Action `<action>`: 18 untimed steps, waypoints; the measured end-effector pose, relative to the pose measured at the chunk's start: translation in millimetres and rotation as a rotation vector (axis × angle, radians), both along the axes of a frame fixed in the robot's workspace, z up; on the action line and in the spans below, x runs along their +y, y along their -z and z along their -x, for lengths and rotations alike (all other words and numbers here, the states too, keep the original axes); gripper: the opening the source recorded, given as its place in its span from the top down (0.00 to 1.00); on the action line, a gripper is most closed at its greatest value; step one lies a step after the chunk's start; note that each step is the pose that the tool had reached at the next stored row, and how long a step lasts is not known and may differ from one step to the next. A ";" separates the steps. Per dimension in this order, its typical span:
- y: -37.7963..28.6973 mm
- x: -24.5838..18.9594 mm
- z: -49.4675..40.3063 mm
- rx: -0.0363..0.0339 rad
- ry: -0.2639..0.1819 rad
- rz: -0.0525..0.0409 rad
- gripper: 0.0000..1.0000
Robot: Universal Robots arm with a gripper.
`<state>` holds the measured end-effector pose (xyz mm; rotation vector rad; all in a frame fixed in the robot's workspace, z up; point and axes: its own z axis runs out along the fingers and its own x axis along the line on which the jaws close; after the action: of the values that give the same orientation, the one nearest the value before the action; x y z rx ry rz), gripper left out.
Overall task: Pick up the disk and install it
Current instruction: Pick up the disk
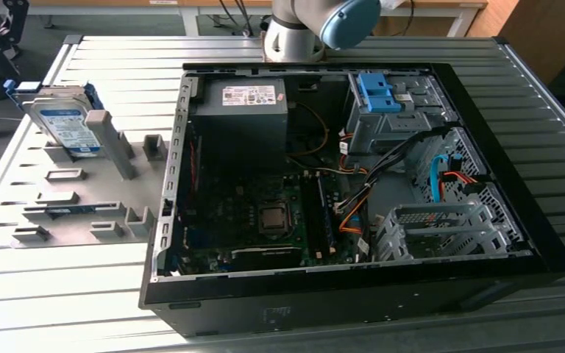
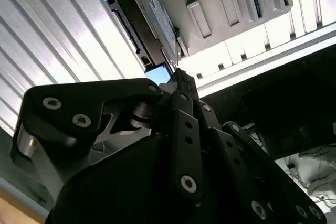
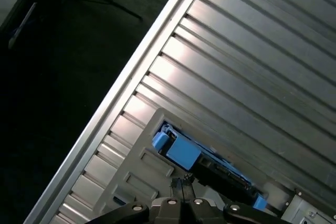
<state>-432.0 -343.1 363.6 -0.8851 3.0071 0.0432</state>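
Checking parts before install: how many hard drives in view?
1: the silver-grey hard drive with blue rails, upright in the grey fixture, exterior view's left. The black case may hide others.

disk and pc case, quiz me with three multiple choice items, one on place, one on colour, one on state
1. Where is the disk?
A) standing in the grey holder, on the exterior view's left of the computer case
B) inside the case
C) on the floor
2. The disk's rails are:
A) red
B) blue
C) yellow
3. The case is:
A) closed
B) wrapped
C) open, its insides showing
Answers: 1 A, it stands on edge in the holder, outside the case; 2 B, blue ends show in both wrist views; 3 C, its insides lie exposed.
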 end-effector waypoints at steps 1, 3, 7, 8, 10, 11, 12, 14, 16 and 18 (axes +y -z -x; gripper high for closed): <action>0.2 0.0 0.0 0.0000 -0.018 0.0000 0.89; 0.5 0.0 0.0 0.0000 -0.055 0.0000 0.89; 1.3 0.0 0.0 -0.0001 -0.127 0.0000 0.89; 1.5 0.0 0.0 0.0000 -0.147 0.0000 0.89; 2.0 0.0 0.0 -0.0001 -0.183 0.0000 0.89; 2.2 0.0 0.0 0.0000 -0.201 0.0000 0.89; 2.4 0.0 0.0 0.0000 -0.219 0.0000 0.89; 2.9 0.0 0.0 0.0000 -0.256 0.0000 0.89; 3.3 0.0 0.0 0.0000 -0.292 0.0000 0.89; 3.8 0.0 0.0 0.0000 -0.328 0.0000 0.89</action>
<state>-432.0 -343.1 359.8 -1.3657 2.8266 0.0443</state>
